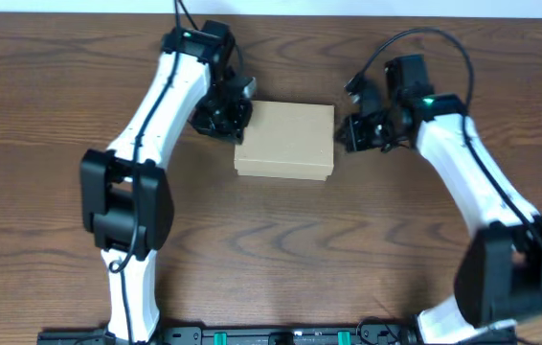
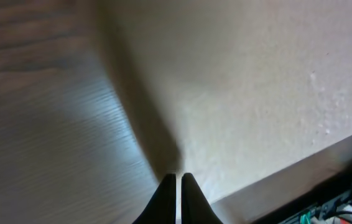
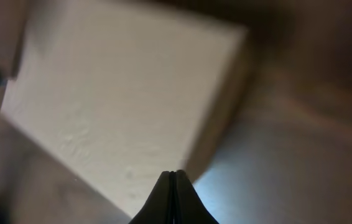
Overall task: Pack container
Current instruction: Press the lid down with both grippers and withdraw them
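Observation:
The container [image 1: 285, 142] is a plain tan cardboard box with its lid down, lying in the middle of the wooden table. My left gripper [image 1: 236, 123] is shut and empty, its tips at the box's far left edge; the left wrist view shows the tips [image 2: 178, 178] at the box's edge [image 2: 238, 93]. My right gripper [image 1: 344, 134] is shut and empty, above the box's right edge; the right wrist view shows the tips [image 3: 172, 174] over the box's corner [image 3: 120, 93]. No pens or markers are in view.
The wooden table [image 1: 281, 249] stretches around the box. A black rail with green lights [image 1: 281, 335] runs along the front edge. A white wall strip lies beyond the far edge.

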